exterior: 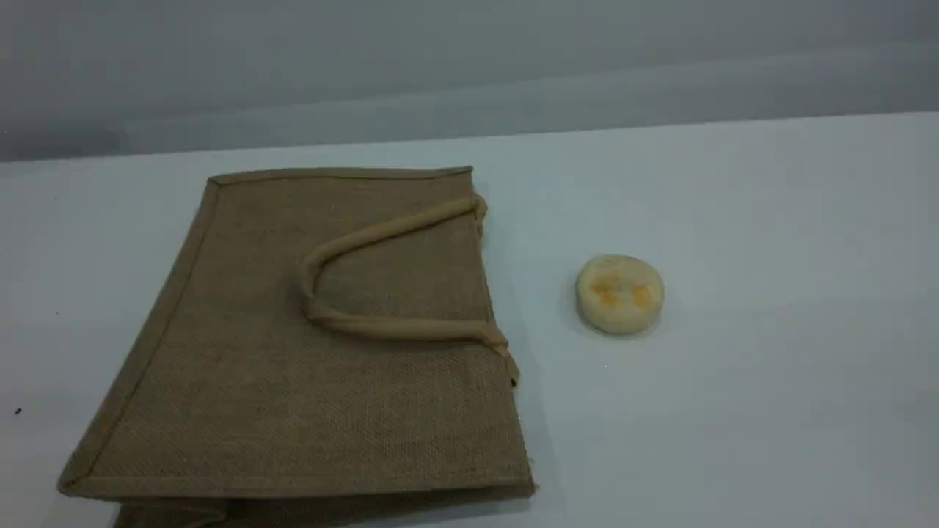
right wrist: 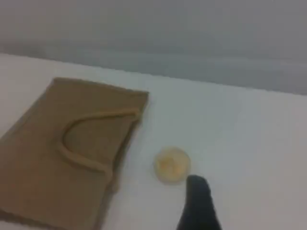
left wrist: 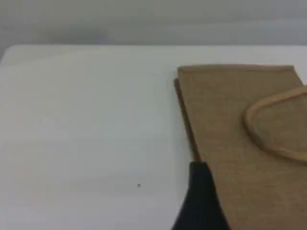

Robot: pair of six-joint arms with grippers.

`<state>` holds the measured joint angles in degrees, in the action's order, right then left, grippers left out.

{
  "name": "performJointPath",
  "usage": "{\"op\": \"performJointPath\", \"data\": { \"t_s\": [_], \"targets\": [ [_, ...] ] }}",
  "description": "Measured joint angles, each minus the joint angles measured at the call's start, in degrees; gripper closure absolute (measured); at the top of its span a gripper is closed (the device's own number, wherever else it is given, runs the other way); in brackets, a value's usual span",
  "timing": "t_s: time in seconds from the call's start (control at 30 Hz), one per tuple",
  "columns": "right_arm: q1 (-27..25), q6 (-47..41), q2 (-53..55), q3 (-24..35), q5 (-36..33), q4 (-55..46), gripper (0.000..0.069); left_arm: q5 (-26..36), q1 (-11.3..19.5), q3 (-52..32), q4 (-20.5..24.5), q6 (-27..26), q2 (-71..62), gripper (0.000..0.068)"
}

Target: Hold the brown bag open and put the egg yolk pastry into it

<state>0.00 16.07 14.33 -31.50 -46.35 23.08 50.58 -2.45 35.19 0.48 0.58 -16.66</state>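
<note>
The brown bag (exterior: 293, 411) lies flat and closed on the white table, left of centre, its beige handle (exterior: 381, 326) folded back over the top face and its mouth edge facing right. The egg yolk pastry (exterior: 620, 293) sits alone on the table, a short way to the right of that mouth. Neither arm appears in the scene view. The left wrist view has one black fingertip (left wrist: 199, 172) at the side edge of the bag (left wrist: 240, 158). In the right wrist view a black fingertip (right wrist: 197, 189) hangs close to the pastry (right wrist: 171, 165), with the bag (right wrist: 43, 172) to the left. Nothing is held.
The white table (exterior: 770, 367) runs wide to the right of the pastry and back to its far edge (exterior: 660, 126), where a grey wall rises. The bag's near end hangs past the bottom of the scene view.
</note>
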Motion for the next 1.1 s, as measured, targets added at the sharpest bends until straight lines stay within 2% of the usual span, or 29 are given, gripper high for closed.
{"op": "performJointPath", "data": {
  "t_s": [0.13,0.3,0.57,0.77,0.93,1.1],
  "targets": [
    [0.0,6.9,8.87,0.0,7.37,7.4,0.025,-3.96,0.0,2.37,-1.1,-0.05,-10.51,0.0214],
    [0.0,15.2,21.03,0.0,12.37,16.86,0.025,-8.79,0.0,5.3,-1.5,0.0,-23.41,0.0214],
    [0.02,29.21,38.91,-1.02,15.65,34.46,0.025,-15.79,0.0,10.26,-8.3,0.89,-44.4,0.0214],
    [0.02,39.9,50.99,-4.16,16.36,47.09,0.025,-17.28,0.0,14.98,-12.98,-0.13,-59.69,0.0214],
    [0.02,45.64,59.33,-6.93,16.61,53.46,0.025,-19.62,-0.03,18.31,-13.21,-0.13,-70.17,0.0214],
    [0.02,49.48,66.02,-8.99,16.38,57.61,0.025,-20.03,-1.16,21.67,-17.6,-3.07,-78.67,0.0214]
  ]
}}
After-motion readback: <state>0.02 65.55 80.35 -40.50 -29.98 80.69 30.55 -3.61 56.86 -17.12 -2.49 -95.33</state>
